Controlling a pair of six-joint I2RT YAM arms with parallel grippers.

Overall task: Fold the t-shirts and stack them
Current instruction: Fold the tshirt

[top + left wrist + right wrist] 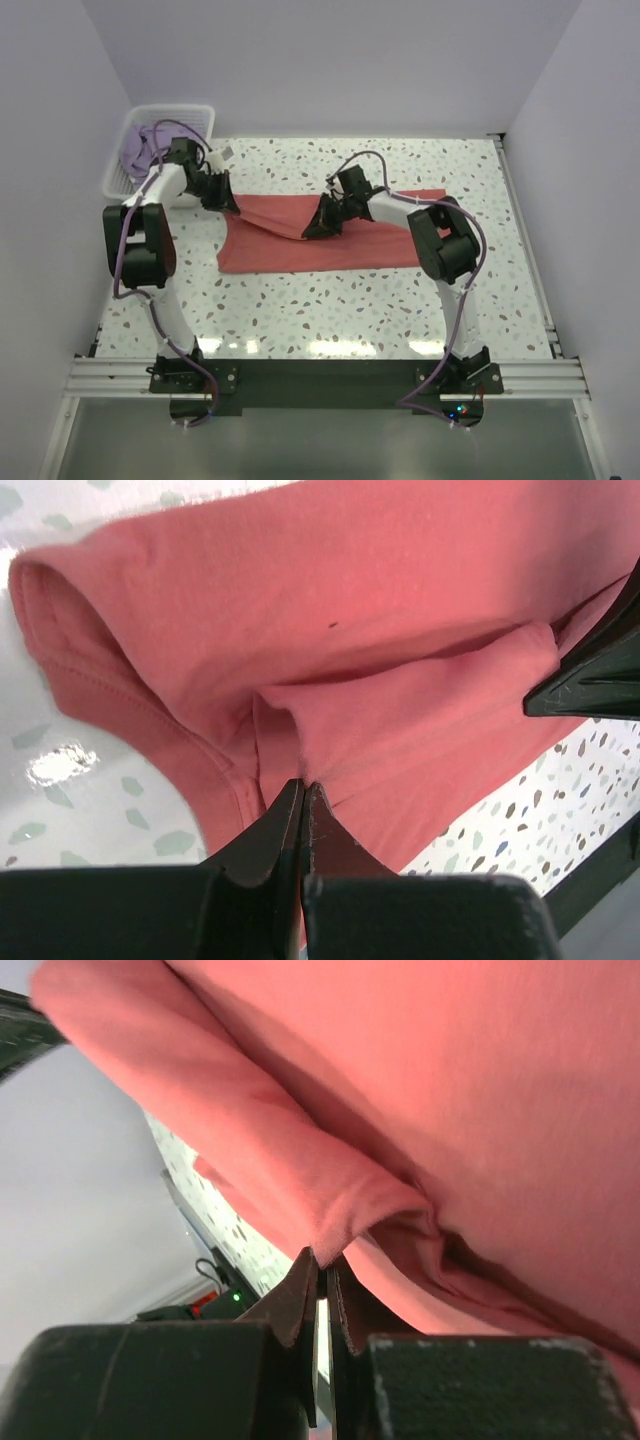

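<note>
the left gripper (236, 210) and right gripper (314, 231) are each pinched closed on a lifted edge of the coral-red t-shirt (300, 255), mid-fold on the speckled surface (330, 310), while the lavender t-shirt (135, 155) lies unfolded in the white basket (185, 108), nothing stacked yet.

Bright, even overhead light. Top view sharp, with white glare patches along the near edge of the surface (300, 310) and a soft shadow under the coral-red shirt (300, 255) fold. Left wrist: glare spot on the surface at left, jaws dark. Right wrist: close cloth blurred, background washed out, jaws silhouetted.
</note>
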